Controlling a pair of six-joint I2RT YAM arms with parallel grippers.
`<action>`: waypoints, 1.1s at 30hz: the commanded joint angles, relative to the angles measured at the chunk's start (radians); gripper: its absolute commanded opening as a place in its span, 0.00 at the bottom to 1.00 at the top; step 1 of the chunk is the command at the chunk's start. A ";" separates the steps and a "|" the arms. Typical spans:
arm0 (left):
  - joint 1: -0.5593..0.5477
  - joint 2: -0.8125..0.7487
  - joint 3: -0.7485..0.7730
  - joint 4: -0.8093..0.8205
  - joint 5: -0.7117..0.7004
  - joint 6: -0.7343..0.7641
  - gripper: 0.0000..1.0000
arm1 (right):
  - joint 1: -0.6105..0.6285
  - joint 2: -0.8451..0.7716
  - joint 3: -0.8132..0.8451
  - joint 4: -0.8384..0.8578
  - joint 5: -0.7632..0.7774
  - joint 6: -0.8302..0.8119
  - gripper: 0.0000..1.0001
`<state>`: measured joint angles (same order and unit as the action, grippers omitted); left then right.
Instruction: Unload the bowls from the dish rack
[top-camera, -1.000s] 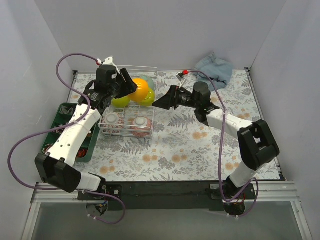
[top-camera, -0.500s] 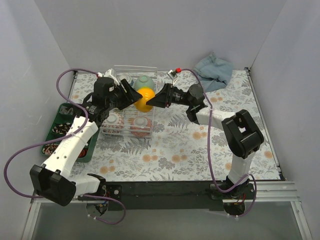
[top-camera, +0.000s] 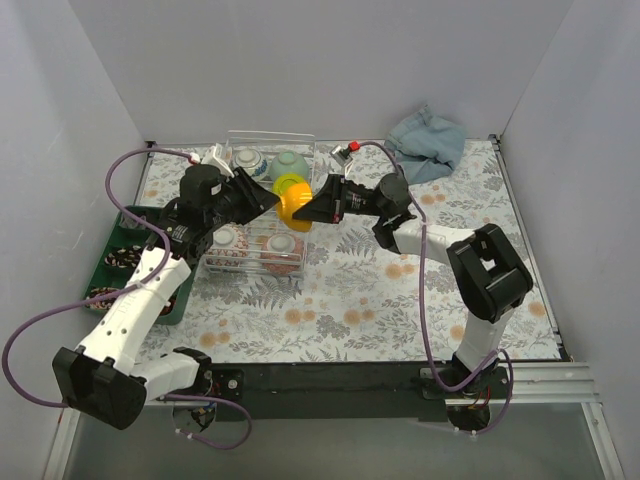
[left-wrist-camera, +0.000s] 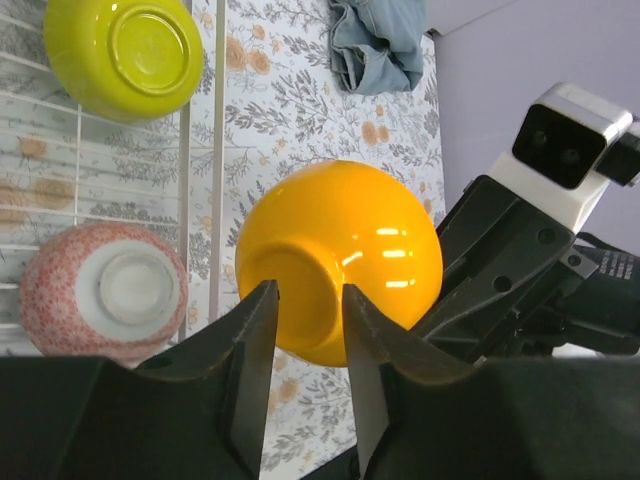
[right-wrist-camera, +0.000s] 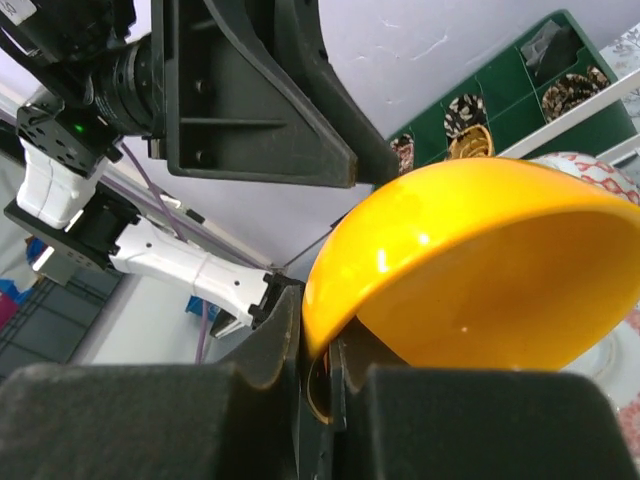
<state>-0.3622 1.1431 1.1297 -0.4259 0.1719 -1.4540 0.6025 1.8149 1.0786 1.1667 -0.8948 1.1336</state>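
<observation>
An orange bowl hangs tilted on its side in the air just right of the dish rack. My left gripper is just off the orange bowl's foot, its fingers part open. My right gripper is shut on the orange bowl's rim from the opposite side. In the rack lie a lime green bowl, a pale green bowl, a blue-and-white bowl and two pinkish patterned bowls.
A dark green compartment tray sits left of the rack, under the left arm. A crumpled blue cloth lies at the back right. White walls enclose the flowered table on three sides.
My left gripper brought the orange bowl out of the rack toward the right. My right gripper moved in to meet it and shut on the bowl's rim.
</observation>
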 joint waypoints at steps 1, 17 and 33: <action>0.000 -0.086 -0.024 0.013 -0.046 0.041 0.46 | -0.006 -0.129 -0.043 -0.074 -0.024 -0.147 0.01; 0.002 -0.443 -0.266 -0.111 -0.316 0.288 0.98 | -0.151 -0.325 0.271 -1.854 0.939 -1.252 0.01; 0.002 -0.628 -0.515 -0.030 -0.299 0.310 0.98 | -0.402 0.081 0.474 -1.920 1.222 -1.354 0.01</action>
<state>-0.3622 0.5419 0.6128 -0.4843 -0.1234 -1.1625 0.2478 1.8393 1.4700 -0.7429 0.2958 -0.1925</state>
